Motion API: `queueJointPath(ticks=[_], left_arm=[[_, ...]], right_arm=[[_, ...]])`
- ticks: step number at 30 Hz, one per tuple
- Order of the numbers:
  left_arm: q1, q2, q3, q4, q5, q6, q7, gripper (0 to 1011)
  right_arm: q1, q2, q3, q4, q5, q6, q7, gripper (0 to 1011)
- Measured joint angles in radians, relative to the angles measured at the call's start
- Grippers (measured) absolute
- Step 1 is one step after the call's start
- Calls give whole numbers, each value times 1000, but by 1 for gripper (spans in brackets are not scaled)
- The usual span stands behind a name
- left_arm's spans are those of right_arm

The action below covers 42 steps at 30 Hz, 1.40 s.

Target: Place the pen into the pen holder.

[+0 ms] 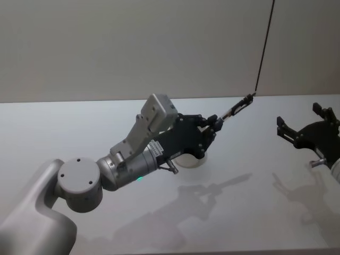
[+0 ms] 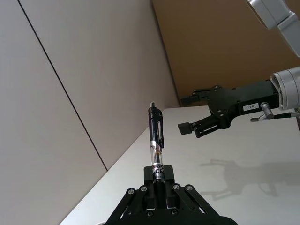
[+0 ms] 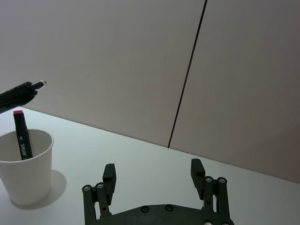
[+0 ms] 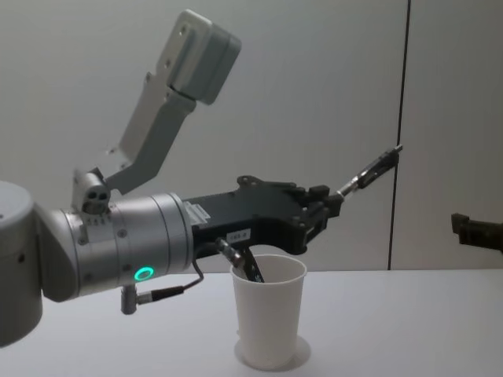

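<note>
My left gripper [image 1: 217,122] is shut on the lower end of a black pen [image 1: 237,108], which slants up and away above the table. In the left wrist view the pen [image 2: 156,136] stands out from between the shut fingers [image 2: 158,176]. The pen holder, a white paper cup [image 4: 267,316], stands on the table just below this gripper [image 4: 330,203]; the hand partly hides the cup [image 1: 192,161] in the head view. The pen's tip [image 3: 22,92] points up to the right of the cup [image 3: 26,173]. My right gripper [image 1: 300,118] hovers open and empty at the right.
A black marker with a red cap [image 3: 21,138] stands in the cup, also seen as a dark stick [image 4: 247,265] leaning on its rim. The white table [image 1: 255,212] ends at a plain wall with a dark vertical seam [image 1: 264,48].
</note>
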Motion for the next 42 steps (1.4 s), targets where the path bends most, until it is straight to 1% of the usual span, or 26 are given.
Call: queueJointPath(ticks=[14,28,37,42], left_arm=[[-20,-10,12,33,-7,-10,-42,137],[-29,-15,17,48,-14,-15,-63,137],[-31,-16,18,52,-16,-16,-69,137],[-32,-16,19,54,-16,-16,-70,137]], right_arm=[[0,0,0,0,0,0,0,1002],[0,0,0,0,0,0,0,1002],[-11,4,3,-11,21,-4,13,1002],[-22,12,11,-23,55,-1,32,1002]])
